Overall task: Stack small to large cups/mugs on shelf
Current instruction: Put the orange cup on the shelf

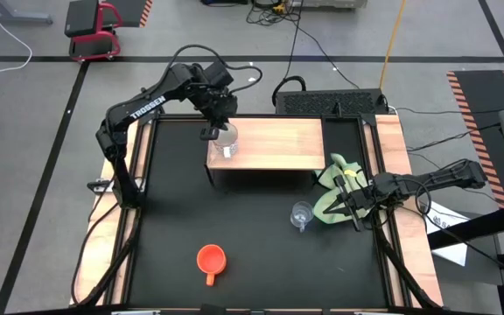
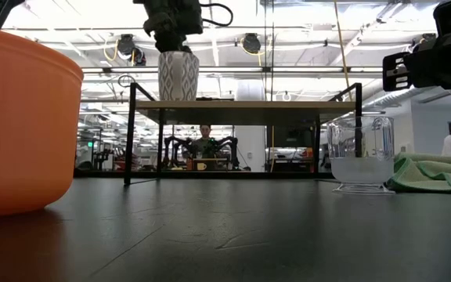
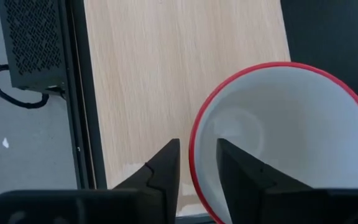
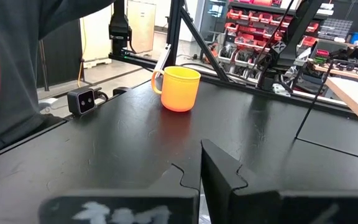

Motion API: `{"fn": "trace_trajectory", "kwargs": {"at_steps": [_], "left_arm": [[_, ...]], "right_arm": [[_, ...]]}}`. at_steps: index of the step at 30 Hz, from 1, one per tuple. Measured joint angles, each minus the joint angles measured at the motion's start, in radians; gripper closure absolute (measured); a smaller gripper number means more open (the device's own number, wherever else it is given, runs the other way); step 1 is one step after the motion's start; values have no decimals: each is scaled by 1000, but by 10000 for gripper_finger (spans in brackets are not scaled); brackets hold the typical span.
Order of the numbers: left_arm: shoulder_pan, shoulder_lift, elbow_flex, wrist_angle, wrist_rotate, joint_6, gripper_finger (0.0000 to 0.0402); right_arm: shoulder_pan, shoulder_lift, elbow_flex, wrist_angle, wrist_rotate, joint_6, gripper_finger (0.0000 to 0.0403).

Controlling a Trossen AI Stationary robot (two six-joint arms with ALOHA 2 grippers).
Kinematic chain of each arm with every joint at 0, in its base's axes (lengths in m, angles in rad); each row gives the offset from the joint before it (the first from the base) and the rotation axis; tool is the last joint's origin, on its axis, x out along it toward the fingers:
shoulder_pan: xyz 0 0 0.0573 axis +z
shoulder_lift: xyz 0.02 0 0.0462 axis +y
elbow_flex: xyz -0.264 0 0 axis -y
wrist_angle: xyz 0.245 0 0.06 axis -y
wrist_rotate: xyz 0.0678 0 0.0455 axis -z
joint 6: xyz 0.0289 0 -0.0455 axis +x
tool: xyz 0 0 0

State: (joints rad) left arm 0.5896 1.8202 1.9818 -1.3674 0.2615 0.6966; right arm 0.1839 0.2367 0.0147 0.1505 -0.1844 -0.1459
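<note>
The white mug with a red rim [image 1: 227, 146] stands upright on the left end of the light-wood shelf [image 1: 274, 144]; the low view shows its base [image 2: 178, 76] on the shelf top. My left gripper [image 3: 197, 165] is open above it, one finger inside the rim and one outside, with a gap on each side. The clear glass cup [image 1: 301, 215] stands on the black table right of centre. The orange mug [image 1: 210, 258] stands near the front edge. My right gripper [image 1: 353, 208] is shut and empty, raised beside the yellow-green cloth [image 1: 332, 185].
The cloth lies at the table's right side by the shelf's right end. A black box [image 1: 331, 103] sits behind the shelf. Pale wooden strips [image 1: 103, 254] edge the table. Bare black table lies between the orange mug and the shelf. People show in the room beyond [image 2: 204, 135].
</note>
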Motion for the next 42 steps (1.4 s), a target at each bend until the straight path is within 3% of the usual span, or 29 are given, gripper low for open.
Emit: {"fn": "trace_trajectory", "kwargs": {"at_steps": [15, 18, 22, 28, 34, 42], "left_arm": [[-62, -3, 318, -100, -1, -69, 295], [-81, -26, 350, -121, -3, -66, 317], [-104, -77, 352, -143, -6, -52, 386], [-127, -149, 352, -156, -27, -71, 399], [-130, -241, 254, -99, -6, -81, 400], [-111, -467, -42, 63, -31, -110, 401]], "right_arm": [[0, 0, 0, -5, 0, 2, 403], [0, 0, 0, -5, 0, 3, 403], [0, 0, 0, -4, 0, 3, 403], [0, 0, 0, 0, 0, 3, 403], [0, 0, 0, 0, 0, 3, 403], [0, 0, 0, -1, 0, 29, 403]]}}
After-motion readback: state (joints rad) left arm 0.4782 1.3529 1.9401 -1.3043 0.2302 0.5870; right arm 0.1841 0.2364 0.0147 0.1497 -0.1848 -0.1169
